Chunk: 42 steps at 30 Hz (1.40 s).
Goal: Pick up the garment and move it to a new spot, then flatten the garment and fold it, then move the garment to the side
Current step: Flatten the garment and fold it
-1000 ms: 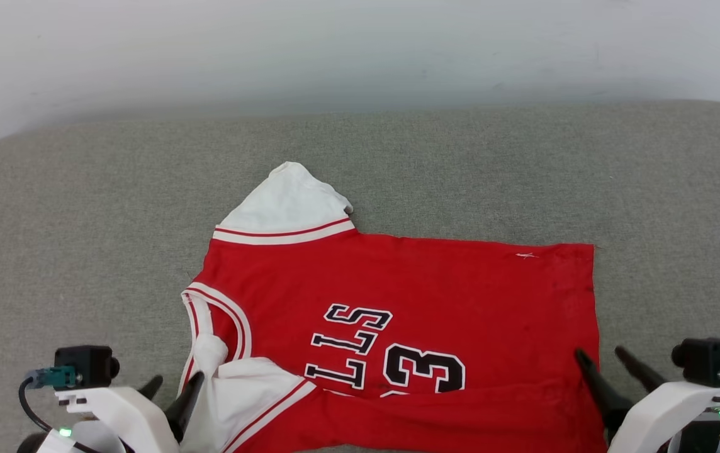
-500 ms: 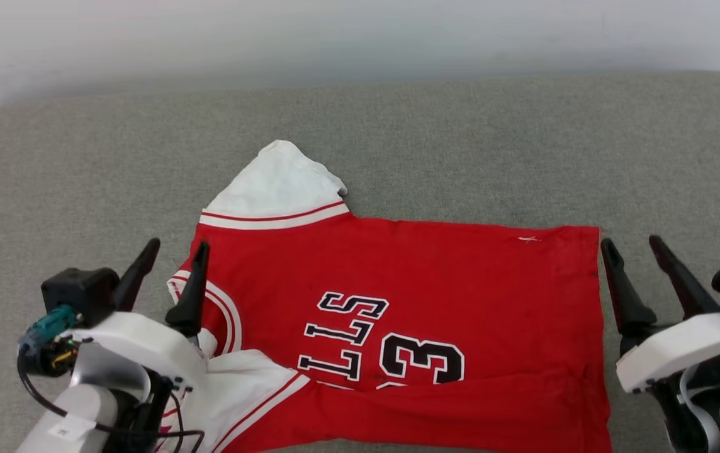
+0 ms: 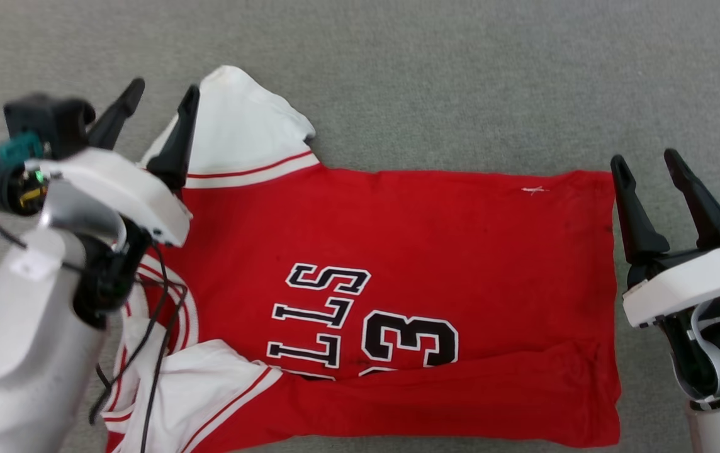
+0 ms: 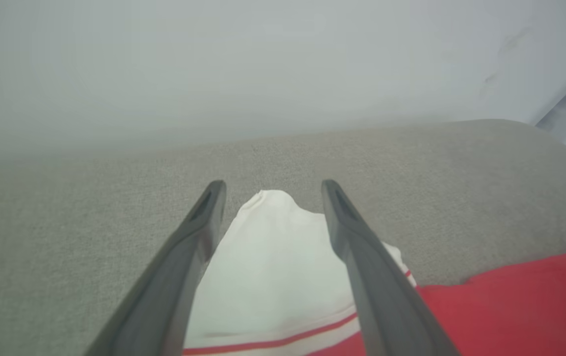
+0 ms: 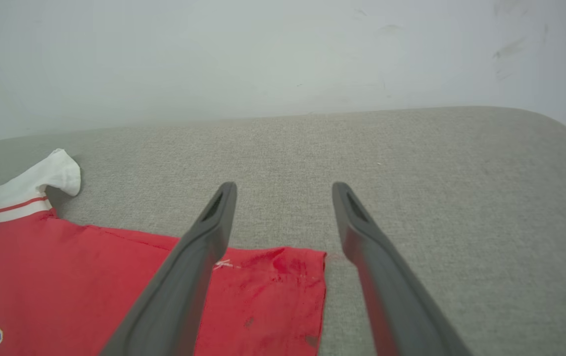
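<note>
The garment (image 3: 410,251), a red jersey with black-and-white lettering, lies spread on the grey padded surface (image 3: 461,82). Its collar end is toward my left and its hem toward my right. Its near edge is folded over in a red band (image 3: 461,402), and one white sleeve (image 3: 209,390) lies crumpled at the near left. My left gripper (image 3: 163,89) is open over the far white sleeve (image 4: 273,257), one finger on each side of it in the left wrist view. My right gripper (image 3: 644,157) is open beside the hem's far corner (image 5: 307,267), and nothing sits between its fingers.
A pale wall (image 5: 263,59) rises behind the surface. The surface's far edge (image 5: 461,110) curves down at the right in the right wrist view. Bare grey fabric (image 3: 492,94) lies beyond the garment and to its right.
The head camera has tipped down and closer. Both grippers have moved forward, the left from the collar to over the far sleeve, the right up along the hem to its far corner. The garment lies as before.
</note>
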Available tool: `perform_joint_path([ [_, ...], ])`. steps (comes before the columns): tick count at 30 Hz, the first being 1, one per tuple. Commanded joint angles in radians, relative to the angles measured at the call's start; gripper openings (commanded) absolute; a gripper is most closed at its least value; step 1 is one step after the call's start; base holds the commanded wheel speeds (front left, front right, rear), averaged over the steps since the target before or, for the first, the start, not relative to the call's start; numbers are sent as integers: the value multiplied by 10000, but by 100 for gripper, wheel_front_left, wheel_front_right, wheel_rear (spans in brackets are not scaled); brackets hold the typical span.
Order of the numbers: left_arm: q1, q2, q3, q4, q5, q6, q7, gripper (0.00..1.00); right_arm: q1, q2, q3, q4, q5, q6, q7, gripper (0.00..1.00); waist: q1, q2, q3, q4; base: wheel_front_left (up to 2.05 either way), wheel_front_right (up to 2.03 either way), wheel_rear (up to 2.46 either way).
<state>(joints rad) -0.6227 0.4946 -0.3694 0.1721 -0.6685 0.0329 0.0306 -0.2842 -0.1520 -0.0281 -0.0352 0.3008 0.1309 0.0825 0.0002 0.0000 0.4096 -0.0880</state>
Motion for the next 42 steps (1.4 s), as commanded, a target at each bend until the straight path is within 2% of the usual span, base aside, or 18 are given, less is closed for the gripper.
perform_joint_path([
  [1, -404, 103, -59, 234, -127, -229, 300, 100, -221, 13, 44, -19, -5, -4, -25, 100, -2, 0, 362, -266, 0, 0, 0],
  [5, -1446, 364, -286, 1021, -648, -934, 1707, 100, -408, 84, 106, 56, 36, -4, -60, 100, -2, 0, 625, -525, 0, 0, 0],
  [9, -2282, 740, -399, 1827, -1373, -1292, 3442, 100, -537, 183, 168, 169, 68, -4, -142, 100, -2, 0, 810, -825, 0, 0, 0],
  [15, -3109, 1074, -373, 2770, -2304, -1452, 5300, 100, -575, 330, 285, 386, 196, -4, -314, 100, -2, 0, 1082, -1253, 0, 0, 0],
  [23, -3480, 1344, -672, 3734, -2561, -1400, 6697, 100, -611, 439, 421, 688, 373, -4, -399, 100, -2, 0, 1340, -1671, 0, 0, 0],
  [24, -3469, 1383, -776, 3859, -2513, -1372, 6950, 95, -616, 443, 434, 713, 423, -4, -409, 100, -2, 0, 1373, -1711, 0, 0, 0],
  [25, -3441, 1387, -880, 4003, -2496, -1322, 7208, 70, -625, 437, 432, 737, 448, -4, -418, 100, -2, 0, 1405, -1745, 0, 0, 0],
  [26, -3403, 1390, -1037, 4124, -2432, -1264, 7473, 49, -620, 436, 417, 773, 469, -4, -423, 100, -2, 0, 1429, -1766, 0, 0, 0],
  [27, -3342, 1392, -1210, 4252, -2377, -1214, 7799, 44, -627, 442, 419, 791, 507, -4, -410, 100, -2, 0, 1458, -1788, 0, 0, 0],
  [29, -3188, 1301, -1497, 4450, -2309, -1113, 8319, 25, -653, 444, 422, 823, 587, -4, -400, 100, -2, 0, 1503, -1810, 0, 0, 0],
  [30, -3124, 1219, -1592, 4539, -2337, -1076, 8510, 0, -657, 455, 443, 840, 657, -4, -348, 100, -2, 0, 1526, -1818, 0, 0, 0],
  [35, -3028, 863, -1681, 4678, -2439, -1096, 8326, 0, -710, 364, 555, 915, 935, -4, -43, 100, -2, 0, 1533, -1819, 0, 0, 0],
  [39, -3327, 913, -1529, 4509, -2337, -1242, 7726, 0, -899, 109, 708, 1058, 1295, -4, 647, 100, -2, 0, 1341, -1711, 0, 0, 0],
  [40, -3687, 996, -1415, 4248, -2236, -1314, 7255, 0, -1126, -231, 847, 1257, 1568, -4, 1546, 100, -2, 0, 1135, -1561, 0, 0, 0],
  [42, -3982, 1041, -1362, 3998, -2122, -1359, 6984, 0, -1403, -495, 963, 1403, 1761, -4, 2327, 100, -2, 0, 1061, -1427, 0, 0, 0],
])
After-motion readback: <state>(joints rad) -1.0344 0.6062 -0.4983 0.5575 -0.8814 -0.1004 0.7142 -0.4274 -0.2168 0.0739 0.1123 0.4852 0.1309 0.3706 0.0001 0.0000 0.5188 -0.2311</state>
